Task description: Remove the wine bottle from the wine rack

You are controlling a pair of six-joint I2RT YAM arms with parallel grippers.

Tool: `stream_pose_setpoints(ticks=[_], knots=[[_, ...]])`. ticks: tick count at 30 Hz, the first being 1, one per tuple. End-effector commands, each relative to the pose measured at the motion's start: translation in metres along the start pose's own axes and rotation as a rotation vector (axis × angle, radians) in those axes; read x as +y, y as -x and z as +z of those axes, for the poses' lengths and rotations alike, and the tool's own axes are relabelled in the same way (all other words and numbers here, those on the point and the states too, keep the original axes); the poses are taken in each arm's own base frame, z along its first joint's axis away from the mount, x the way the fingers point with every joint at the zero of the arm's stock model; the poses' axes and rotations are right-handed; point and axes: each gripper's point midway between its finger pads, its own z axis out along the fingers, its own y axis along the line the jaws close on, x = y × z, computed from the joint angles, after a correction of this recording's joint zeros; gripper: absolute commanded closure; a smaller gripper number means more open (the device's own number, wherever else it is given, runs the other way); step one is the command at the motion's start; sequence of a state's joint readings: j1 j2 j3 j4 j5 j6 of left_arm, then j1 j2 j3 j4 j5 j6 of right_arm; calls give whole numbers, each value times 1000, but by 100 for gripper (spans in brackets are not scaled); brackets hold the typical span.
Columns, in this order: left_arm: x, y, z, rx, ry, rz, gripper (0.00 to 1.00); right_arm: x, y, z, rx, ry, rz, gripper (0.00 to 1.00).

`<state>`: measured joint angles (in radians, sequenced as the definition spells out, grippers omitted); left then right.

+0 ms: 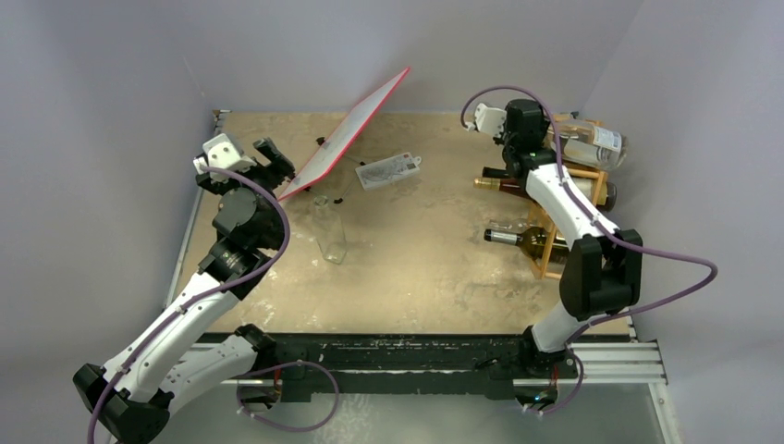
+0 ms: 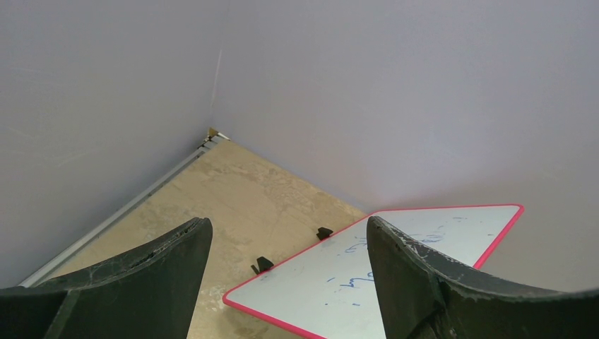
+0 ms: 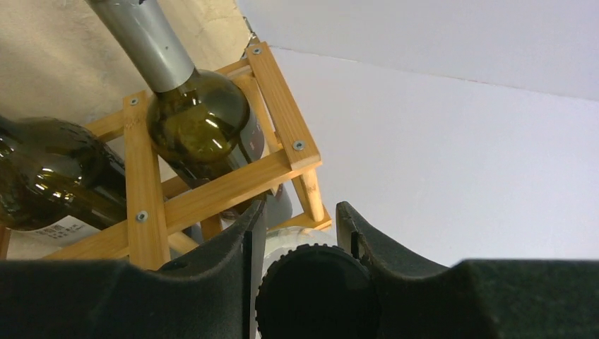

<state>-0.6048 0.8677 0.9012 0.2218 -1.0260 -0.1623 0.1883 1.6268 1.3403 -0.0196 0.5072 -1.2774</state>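
We find the wine rack (image 1: 548, 250) at the right. Farther left, the left gripper (image 2: 289, 227) hangs with jaws spread above the whiteboard (image 2: 318, 289). Far right, the right gripper (image 3: 300, 219) clamps the capped neck of the wine bottle (image 1: 592, 141), which lies atop the rack.

I count four bottles: a clear bottle (image 1: 592, 141), a gold-necked bottle (image 1: 504, 184), a silver-necked bottle (image 1: 520, 240), a black-necked bottle. One rack (image 3: 145, 198). One board (image 1: 356, 129). One glass (image 1: 331, 239). One card (image 1: 388, 170). Two claws of mine: left claw (image 2: 289, 229), right claw (image 3: 300, 212). Small black bits, too tiny to count.
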Motion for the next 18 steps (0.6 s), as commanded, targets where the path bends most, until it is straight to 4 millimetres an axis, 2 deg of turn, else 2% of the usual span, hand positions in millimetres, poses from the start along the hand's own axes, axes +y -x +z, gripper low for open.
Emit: stream_pose_setpoints(ticks=[1, 12, 18], knots=[[-5, 7, -1, -17, -18, -30, 21, -76, 6, -35, -53, -190, 97, 100], [-7, 7, 0, -12, -23, -29, 21, -88, 28, -48, -126, -170, 176, 100], [-8, 6, 0, -10, -29, -30, 21, -106, 35, -63, -202, -207, 264, 100]])
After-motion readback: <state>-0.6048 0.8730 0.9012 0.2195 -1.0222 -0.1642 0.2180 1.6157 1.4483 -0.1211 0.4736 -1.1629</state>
